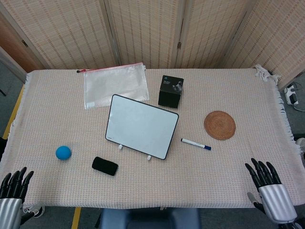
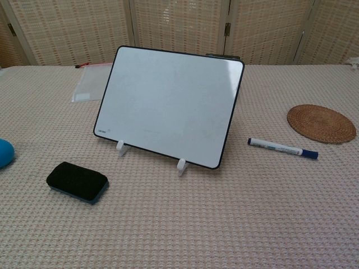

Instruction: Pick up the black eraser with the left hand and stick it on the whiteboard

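The black eraser (image 1: 105, 165) (image 2: 77, 181) lies flat on the tablecloth, just left of and in front of the whiteboard (image 1: 141, 126) (image 2: 170, 104). The whiteboard leans back on two small white feet, its blank face toward me. My left hand (image 1: 13, 191) hovers at the table's near left corner, fingers apart and holding nothing, well left of the eraser. At the near right corner my right hand (image 1: 267, 188) is likewise open and empty. Neither hand shows in the chest view.
A blue ball (image 1: 63, 152) (image 2: 4, 152) sits left of the eraser. A marker pen (image 1: 196, 144) (image 2: 282, 148) and a round woven coaster (image 1: 219, 125) (image 2: 321, 123) lie right of the board. Behind it are a black box (image 1: 170, 91) and a clear zip pouch (image 1: 115, 84).
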Robot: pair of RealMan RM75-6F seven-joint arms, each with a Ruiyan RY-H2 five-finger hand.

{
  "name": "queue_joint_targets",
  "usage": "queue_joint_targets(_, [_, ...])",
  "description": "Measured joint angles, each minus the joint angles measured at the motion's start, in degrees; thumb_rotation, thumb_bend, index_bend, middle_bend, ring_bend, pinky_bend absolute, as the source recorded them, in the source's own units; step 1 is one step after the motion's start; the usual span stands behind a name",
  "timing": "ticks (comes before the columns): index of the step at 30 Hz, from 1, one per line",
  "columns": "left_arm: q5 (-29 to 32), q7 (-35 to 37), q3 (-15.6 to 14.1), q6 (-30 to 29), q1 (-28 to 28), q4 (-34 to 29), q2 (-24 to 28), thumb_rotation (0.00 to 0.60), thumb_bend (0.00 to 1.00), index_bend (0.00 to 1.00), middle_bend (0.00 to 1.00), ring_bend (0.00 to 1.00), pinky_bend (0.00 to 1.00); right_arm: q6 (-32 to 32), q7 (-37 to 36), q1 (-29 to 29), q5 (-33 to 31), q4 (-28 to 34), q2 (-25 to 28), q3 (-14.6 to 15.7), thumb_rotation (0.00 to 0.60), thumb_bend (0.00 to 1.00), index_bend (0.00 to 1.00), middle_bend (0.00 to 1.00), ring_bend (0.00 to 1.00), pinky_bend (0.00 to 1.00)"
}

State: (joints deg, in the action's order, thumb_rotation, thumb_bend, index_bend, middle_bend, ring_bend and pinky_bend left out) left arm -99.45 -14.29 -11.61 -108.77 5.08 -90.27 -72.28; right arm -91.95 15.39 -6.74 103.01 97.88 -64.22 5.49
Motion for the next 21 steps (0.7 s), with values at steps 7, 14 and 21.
queue_joint_targets(7, [-1.53,-0.99,0.46,2.61,0.71,0.51,0.06,0.6,0.18,0.0,0.0,0.0,0.03,-3.45,-2.24,-0.65,2.83,-1.43,-0.06,0.39,0.6,0.31,0.0,0.0,0.0,0.0])
queue_joint_targets(14, [-8.24,-0.07,-0.17,4.06,-0.25,2.83,-0.62,0.6,0.19,0.0,0.11,0.06,0.23,-5.45,-1.59,-1.76,5.48,-2.09,-0.27,1.3,0.6,0.31,0.0,0.0,0.0,0.0])
queue_joint_targets(21, [-12.1,-5.28,-0.33,13.1,-4.31,-1.51,0.41,0.6,0.19,0.02,0.88,0.73,0.79,-5.13,0.7,-2.0,7.7,-2.87,-1.2,2.02,0.6,0.31,0.0,0.0,0.0,0.0])
